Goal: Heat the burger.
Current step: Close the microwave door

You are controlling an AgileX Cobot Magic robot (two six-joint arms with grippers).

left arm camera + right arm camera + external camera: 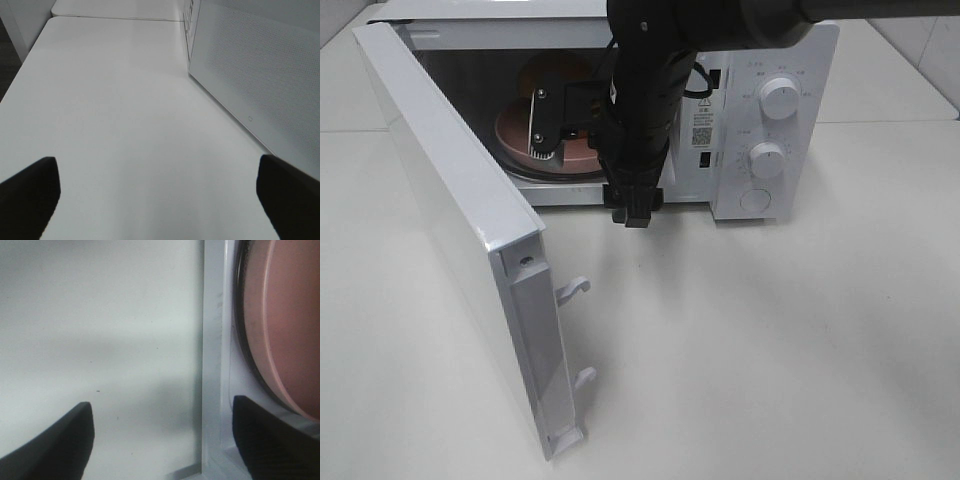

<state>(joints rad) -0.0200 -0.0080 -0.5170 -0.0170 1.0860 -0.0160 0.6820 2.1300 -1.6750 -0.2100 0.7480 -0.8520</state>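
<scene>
The white microwave (pixel 790 190) stands with its door (pixel 450 210) swung wide open to the left. Inside, a pinkish-brown plate (pixel 525 135) lies on the turntable; its rim also fills the edge of the right wrist view (pixel 285 330). The burger is partly hidden: its bun shows dimly on the plate behind my right gripper. My right gripper (pixel 632 212) points down just over the microwave's front sill (pixel 212 390), open (pixel 162 440), with nothing between its fingers. My left gripper (pixel 160 200) is open over bare table beside the door's outer face (pixel 260 75).
Two white knobs (pixel 779 97) (pixel 766 158) and a round button (pixel 756 199) sit on the microwave's right panel. The open door sticks out toward the front left, its latch hooks (pixel 575 288) facing the table's middle. The white table (pixel 770 350) extends in front.
</scene>
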